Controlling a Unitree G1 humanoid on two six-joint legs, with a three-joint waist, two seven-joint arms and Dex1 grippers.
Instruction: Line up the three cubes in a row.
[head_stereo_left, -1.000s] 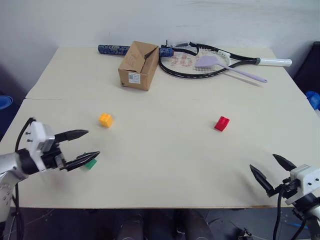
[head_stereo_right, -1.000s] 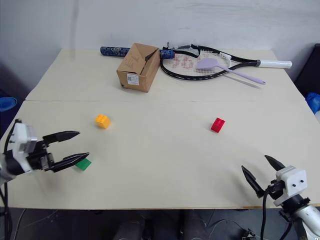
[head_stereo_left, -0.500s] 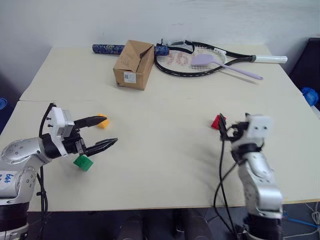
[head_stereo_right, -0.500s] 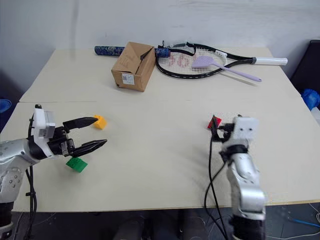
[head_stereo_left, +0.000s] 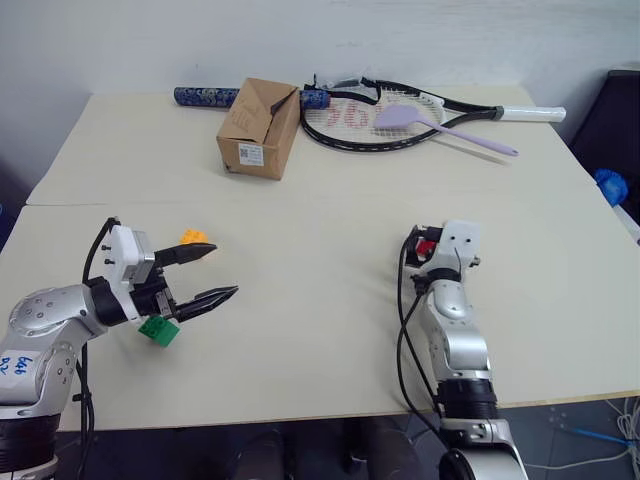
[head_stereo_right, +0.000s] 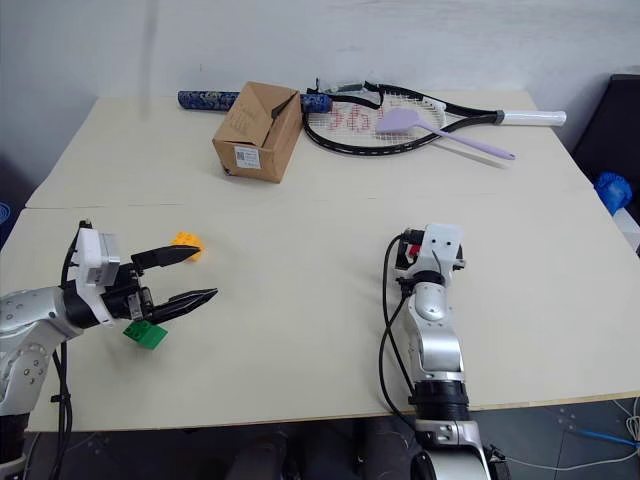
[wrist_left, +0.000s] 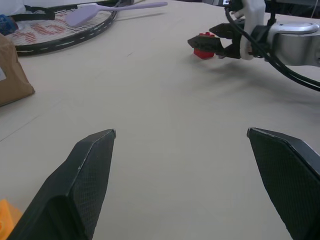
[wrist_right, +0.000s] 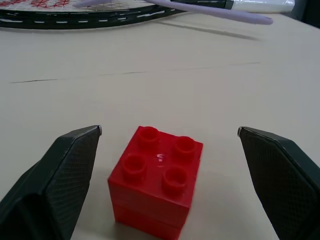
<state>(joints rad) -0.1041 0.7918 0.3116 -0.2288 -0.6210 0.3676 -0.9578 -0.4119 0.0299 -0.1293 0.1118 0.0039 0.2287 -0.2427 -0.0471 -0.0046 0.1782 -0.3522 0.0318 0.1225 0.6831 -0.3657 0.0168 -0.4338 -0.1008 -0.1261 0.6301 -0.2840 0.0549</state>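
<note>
Right gripper (wrist_right: 167, 145): a second ago it hung low at the desk's near right corner; it has since swung in over the desk (head_stereo_left: 330, 210) and now sits level with its jaws spread wide, the red cube (wrist_right: 156, 179) between the two fingers, touching neither.
Left gripper (head_stereo_left: 205, 274): jaws wide, holding nothing, over the near left part of the desk; it has shifted only slightly.
Red cube: right of the desk's middle, studs up, same spot as before.
Orange-yellow cube (head_stereo_left: 193, 238): left part of the desk, just past the left gripper's upper finger.
Green cube (head_stereo_right: 145, 333): close to the near left edge, under the left gripper.
Cardboard box (head_stereo_left: 257, 128): far side, beside the racket (head_stereo_left: 400, 110); neither has moved.
</note>
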